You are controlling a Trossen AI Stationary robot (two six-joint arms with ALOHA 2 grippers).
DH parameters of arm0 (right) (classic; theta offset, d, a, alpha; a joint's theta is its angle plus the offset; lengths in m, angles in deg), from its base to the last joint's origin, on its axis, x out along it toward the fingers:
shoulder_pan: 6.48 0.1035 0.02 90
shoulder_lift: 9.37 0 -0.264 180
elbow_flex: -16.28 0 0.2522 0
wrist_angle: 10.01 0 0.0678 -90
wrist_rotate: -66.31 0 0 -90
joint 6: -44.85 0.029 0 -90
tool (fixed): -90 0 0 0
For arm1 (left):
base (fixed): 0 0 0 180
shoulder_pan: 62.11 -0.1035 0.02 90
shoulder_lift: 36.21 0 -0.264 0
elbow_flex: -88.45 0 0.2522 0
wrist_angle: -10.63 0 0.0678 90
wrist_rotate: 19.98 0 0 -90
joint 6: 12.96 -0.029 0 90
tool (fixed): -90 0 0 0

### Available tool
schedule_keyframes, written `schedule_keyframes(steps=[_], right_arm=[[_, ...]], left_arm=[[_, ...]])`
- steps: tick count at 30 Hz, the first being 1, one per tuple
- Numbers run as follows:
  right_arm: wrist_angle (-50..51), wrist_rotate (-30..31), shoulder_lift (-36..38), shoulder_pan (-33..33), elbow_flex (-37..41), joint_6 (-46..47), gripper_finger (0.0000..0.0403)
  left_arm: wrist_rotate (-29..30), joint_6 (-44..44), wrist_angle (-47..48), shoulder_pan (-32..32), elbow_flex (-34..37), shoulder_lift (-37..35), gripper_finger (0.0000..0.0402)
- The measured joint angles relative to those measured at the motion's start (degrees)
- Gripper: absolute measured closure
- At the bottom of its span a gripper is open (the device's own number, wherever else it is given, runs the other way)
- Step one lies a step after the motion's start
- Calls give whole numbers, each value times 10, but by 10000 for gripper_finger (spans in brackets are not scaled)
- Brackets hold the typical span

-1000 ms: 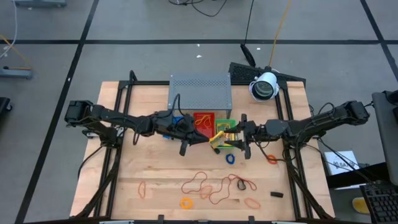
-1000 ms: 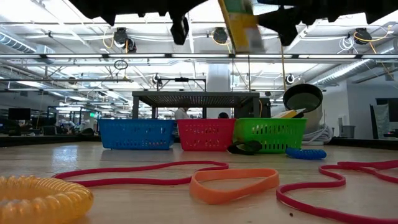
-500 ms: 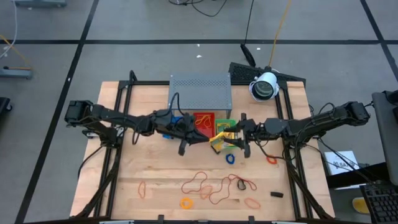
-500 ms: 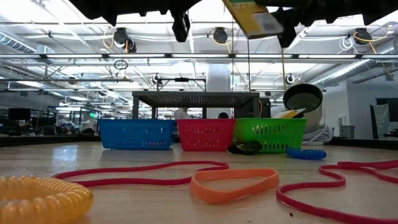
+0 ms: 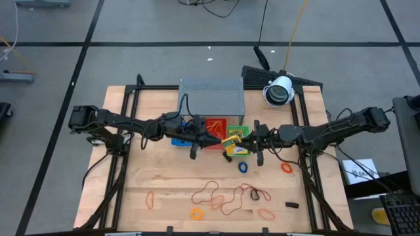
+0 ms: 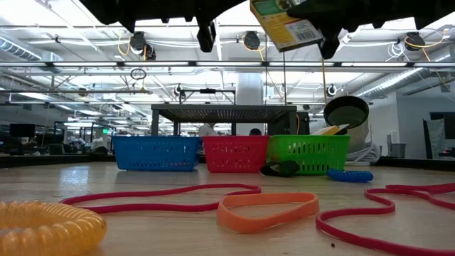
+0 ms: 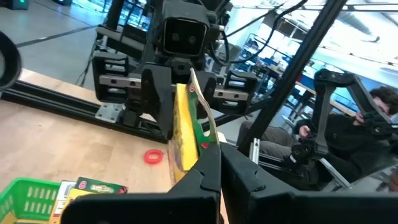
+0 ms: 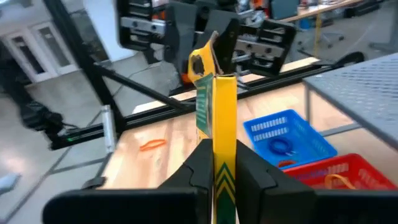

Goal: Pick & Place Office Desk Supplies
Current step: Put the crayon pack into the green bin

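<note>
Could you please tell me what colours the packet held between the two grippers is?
The packet is yellow and green; the right wrist view shows it best.

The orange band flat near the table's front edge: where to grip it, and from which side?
Probably from straight above, one finger inside the loop, one outside, pinching a long side of the orange band. It lies flat on the table as an open oval, too low for a sideways grip. Left gripper and right gripper hold the packet.
</note>
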Motion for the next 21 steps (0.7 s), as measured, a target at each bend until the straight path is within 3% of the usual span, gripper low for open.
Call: schedule_keyframes(steps=[9, 18, 21], right_arm=[[10, 38, 0, 1, 0, -17, 382], [11, 39, 0, 1, 0, -32, 382], [49, 73, 8, 1, 0, -47, 382]], left_arm=[[29, 13, -23, 1, 0, 0, 356], [37, -33, -31, 1, 0, 0, 264], [39, -54, -28, 3, 0, 0, 234]])
